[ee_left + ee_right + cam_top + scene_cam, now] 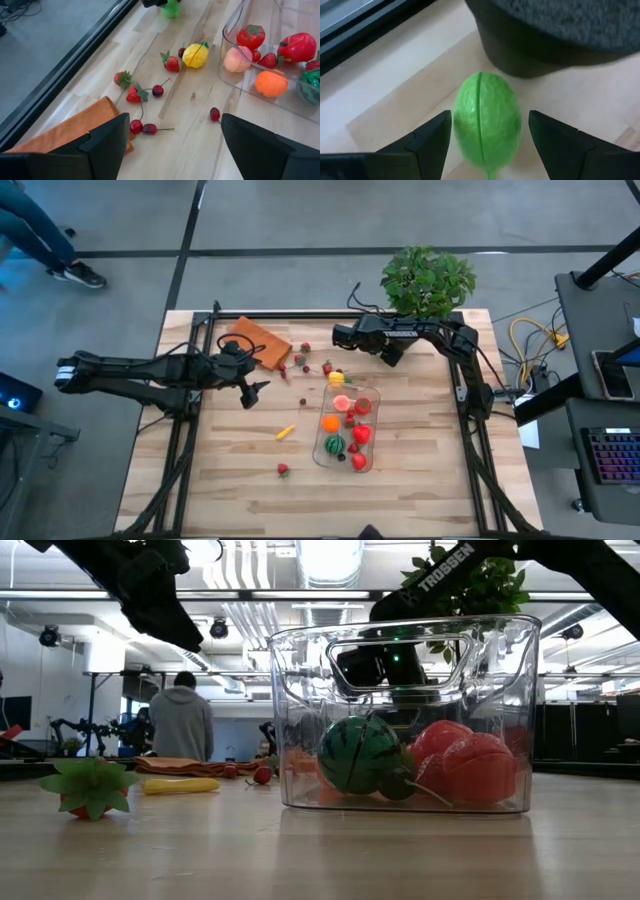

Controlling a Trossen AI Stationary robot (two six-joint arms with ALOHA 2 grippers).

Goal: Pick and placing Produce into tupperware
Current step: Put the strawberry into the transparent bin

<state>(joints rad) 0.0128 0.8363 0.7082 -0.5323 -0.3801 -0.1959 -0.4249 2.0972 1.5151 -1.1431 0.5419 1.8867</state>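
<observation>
The clear tupperware [348, 425] stands mid-table and holds a small watermelon [358, 753], red pieces [470, 765] and an orange one [270, 82]. Loose produce lies on the wood to its left: strawberries [171, 62], cherries [157, 90] and a lemon [195, 54]. My left gripper [252, 390] hovers open to the left of this scatter, its fingers [107, 137] apart and pointing toward the cherries. My right gripper [339, 335] is open near the far edge. Its fingers stand on either side of a green lime-like piece [486, 122] that lies on the table, and I see no touch.
An orange-brown pad [258, 340] lies at the far left, near my left gripper. A potted plant [428, 280] stands at the far edge, its dark pot [555, 40] right behind the green piece. A yellow piece [286, 432] and a strawberry [283, 470] lie nearer. A person [183, 720] stands far behind.
</observation>
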